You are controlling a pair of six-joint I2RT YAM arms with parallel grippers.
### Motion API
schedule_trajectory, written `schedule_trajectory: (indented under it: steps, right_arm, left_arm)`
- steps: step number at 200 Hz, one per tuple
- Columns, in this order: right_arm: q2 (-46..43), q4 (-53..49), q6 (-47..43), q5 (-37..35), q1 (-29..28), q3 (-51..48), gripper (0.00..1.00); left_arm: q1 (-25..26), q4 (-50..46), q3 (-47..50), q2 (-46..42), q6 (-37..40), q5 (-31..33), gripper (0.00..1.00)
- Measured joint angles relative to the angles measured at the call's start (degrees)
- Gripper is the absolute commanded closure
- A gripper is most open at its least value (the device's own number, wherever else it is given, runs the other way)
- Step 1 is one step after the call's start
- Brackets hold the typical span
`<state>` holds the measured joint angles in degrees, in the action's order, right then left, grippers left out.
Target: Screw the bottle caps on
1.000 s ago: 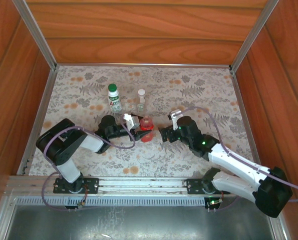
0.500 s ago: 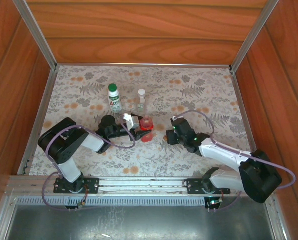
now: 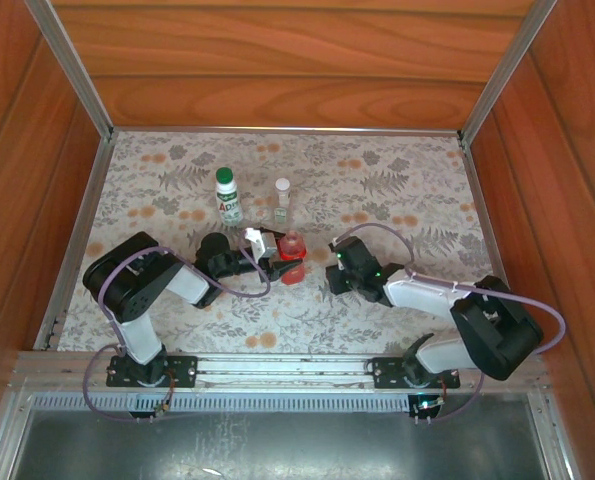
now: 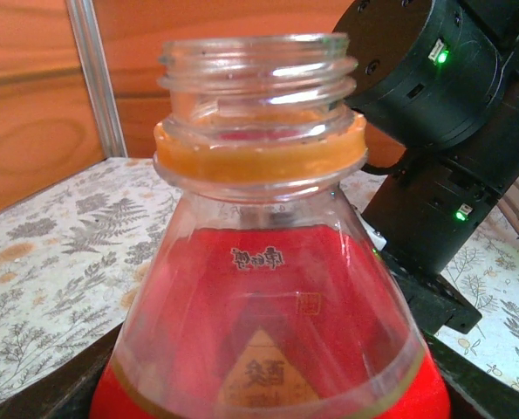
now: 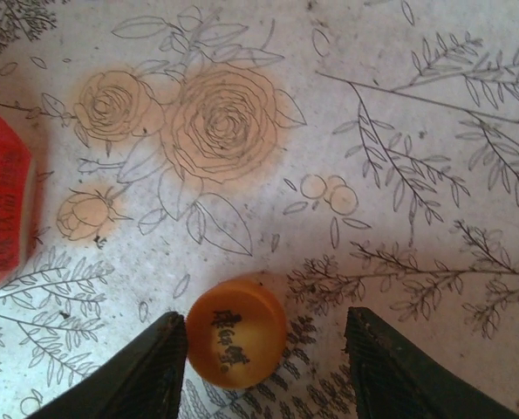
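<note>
Near the centre of the top external frame, the left gripper [image 3: 280,265] is clamped on the red bottle [image 3: 293,248]. In the left wrist frame, one dark finger sits against each lower side of the body. The bottle stands upright with its threaded neck uncapped and an orange ring below the thread.

Just right of the bottle in the top frame, the right gripper [image 5: 263,327] points down at the floral mat [image 3: 407,200]. Its fingers are apart, with the orange cap [image 5: 235,332] lying flat on the mat between them. The cap sits just beside the lower-left finger [image 5: 141,375], and a clear gap separates it from the lower-right one.

Behind the bottle neck, the right arm's black housing [image 4: 425,113] blocks the upper right of the left wrist frame.

Toward the upper left of the top frame stand the white bottle [image 3: 228,205], bearing the green cap [image 3: 223,174], and the clear bottle [image 3: 282,208], bearing the white cap [image 3: 282,184].
</note>
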<state>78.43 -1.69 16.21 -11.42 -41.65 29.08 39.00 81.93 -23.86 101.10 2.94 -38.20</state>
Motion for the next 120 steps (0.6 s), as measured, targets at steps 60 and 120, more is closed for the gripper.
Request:
schedule_trajectory:
  steps: [60,120]
  right_arm:
    - [1.3,0.5,-1.2,0.0,-0.8,0.9,0.51]
    - [1.5,0.5,-2.2,1.0,-2.0,0.9,0.51]
  left_arm:
    - [0.0,0.4,0.0,0.2,0.0,0.0,0.35]
    - [0.0,0.8,0.0,0.5,-0.1,0.0,0.35]
